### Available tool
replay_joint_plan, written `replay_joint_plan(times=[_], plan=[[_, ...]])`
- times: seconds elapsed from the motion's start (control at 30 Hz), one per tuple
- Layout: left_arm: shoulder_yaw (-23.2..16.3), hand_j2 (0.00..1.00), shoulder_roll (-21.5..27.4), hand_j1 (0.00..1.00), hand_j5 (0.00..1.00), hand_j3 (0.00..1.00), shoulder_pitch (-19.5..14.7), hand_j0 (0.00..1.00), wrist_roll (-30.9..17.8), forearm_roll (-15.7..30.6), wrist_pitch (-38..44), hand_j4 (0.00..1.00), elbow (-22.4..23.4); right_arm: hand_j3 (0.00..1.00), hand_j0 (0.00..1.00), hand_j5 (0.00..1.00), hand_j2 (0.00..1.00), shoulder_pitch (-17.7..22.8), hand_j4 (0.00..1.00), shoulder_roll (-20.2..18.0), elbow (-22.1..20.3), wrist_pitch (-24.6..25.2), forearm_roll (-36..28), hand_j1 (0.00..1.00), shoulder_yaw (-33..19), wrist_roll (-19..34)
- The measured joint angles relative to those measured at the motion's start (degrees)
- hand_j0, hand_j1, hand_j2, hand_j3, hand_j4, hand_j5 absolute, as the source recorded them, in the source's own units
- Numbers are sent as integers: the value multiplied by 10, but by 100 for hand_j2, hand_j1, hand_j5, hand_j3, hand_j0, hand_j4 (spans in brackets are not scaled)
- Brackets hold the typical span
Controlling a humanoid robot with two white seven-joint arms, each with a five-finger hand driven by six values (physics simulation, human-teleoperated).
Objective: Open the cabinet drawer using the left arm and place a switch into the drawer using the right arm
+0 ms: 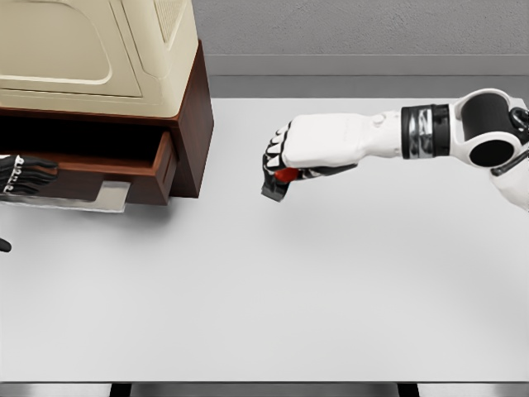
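Right hand (285, 169): clenched around the switch (286, 175), a small red part showing between the dark fingers, held above the surface (331, 289), right of the cabinet (186, 124). Drawer (124, 169): pulled out partway at the cabinet's base. Left hand (25, 174): at the picture's left edge against the drawer front; its grip cannot be determined. Cream appliance (99, 50) sits on the cabinet

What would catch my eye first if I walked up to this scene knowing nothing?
Probably the white right hand over the middle of the white table, curled around a small red and grey switch. Next, at the upper left, the brown cabinet with its drawer pulled out, the dark-fingered left hand at its front.
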Motion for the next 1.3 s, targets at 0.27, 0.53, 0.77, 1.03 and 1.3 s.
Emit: replay_joint_plan(times=[0.27,0.53,0.77,1.03,1.3], plan=[[0,100,0,100,100,100,-2,100,0,-3,1,100,0,50,50,50,50,-22,50,22,0,17,0,50,13,0],[4,100,1,100,100,100,-1,100,0,-13,1,100,1,49,49,49,49,-47,49,42,-2,40,-1,49,29,0],[5,100,2,100,100,100,-1,100,0,-14,1,100,1,49,49,49,49,-80,49,43,-19,49,-18,49,48,0],[5,100,2,100,100,100,-1,100,0,-14,1,100,1,49,49,49,49,-113,49,54,-25,57,-35,49,70,0],[4,100,2,100,100,100,-1,100,0,-14,1,100,1,49,49,49,49,-137,49,86,-25,89,-39,49,87,0]])
